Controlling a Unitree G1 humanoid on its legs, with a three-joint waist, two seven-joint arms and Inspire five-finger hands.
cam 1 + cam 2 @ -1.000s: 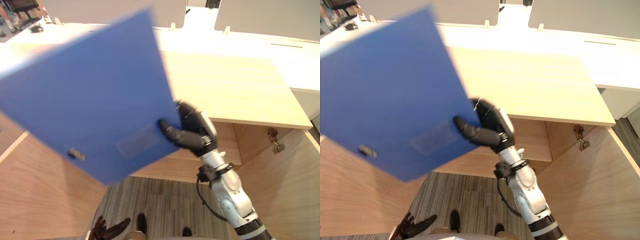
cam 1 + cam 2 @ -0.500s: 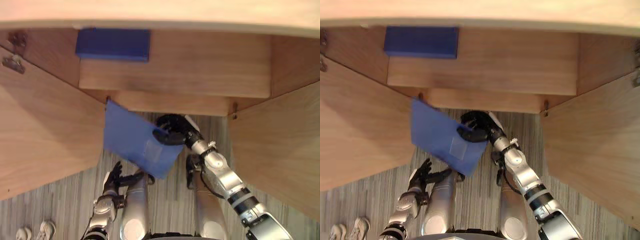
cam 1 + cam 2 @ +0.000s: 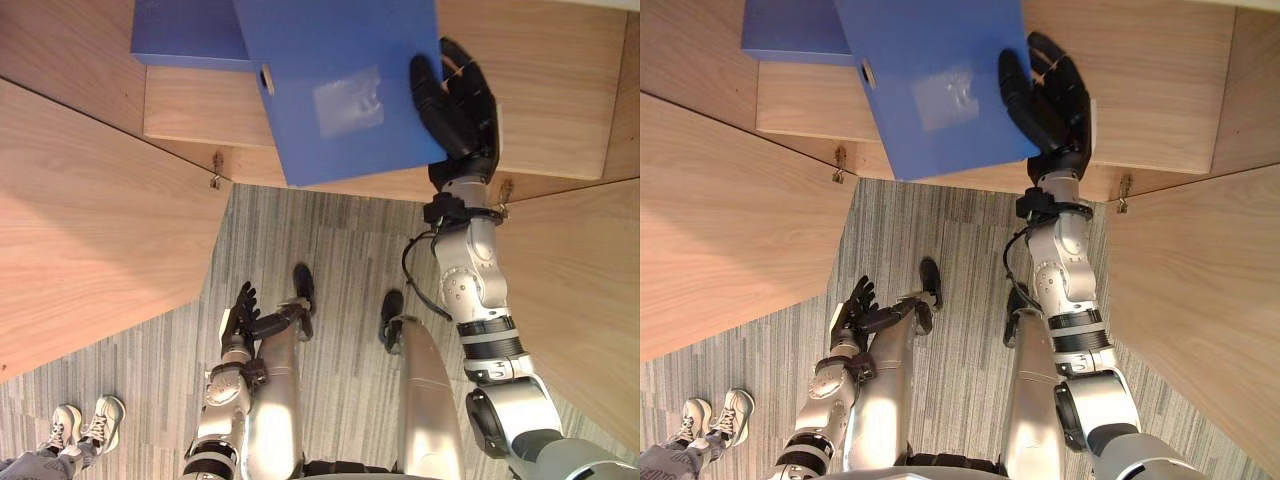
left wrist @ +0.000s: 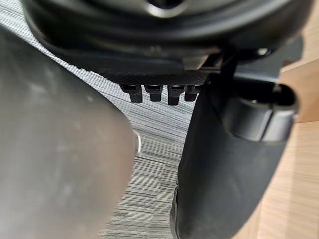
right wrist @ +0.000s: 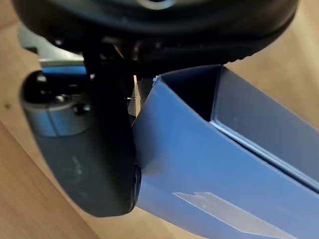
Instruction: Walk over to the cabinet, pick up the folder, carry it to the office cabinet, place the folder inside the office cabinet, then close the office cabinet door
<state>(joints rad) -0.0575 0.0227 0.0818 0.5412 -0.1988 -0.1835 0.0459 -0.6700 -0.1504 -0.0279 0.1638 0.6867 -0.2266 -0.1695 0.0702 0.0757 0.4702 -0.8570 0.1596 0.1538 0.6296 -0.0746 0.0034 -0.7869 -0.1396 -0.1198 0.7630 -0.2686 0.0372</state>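
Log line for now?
right hand: shut on folder | folder: held up at cabinet shelf | left hand: open, hanging low | doors: open

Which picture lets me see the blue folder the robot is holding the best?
The left eye view: most of the front of the folder shows, pinched in the right hand. The right eye view matches it. The right wrist view sees one corner close up.

floor: grey striped carpet [image 3: 340, 250] | person's pale sneakers [image 3: 85, 425]: lower left
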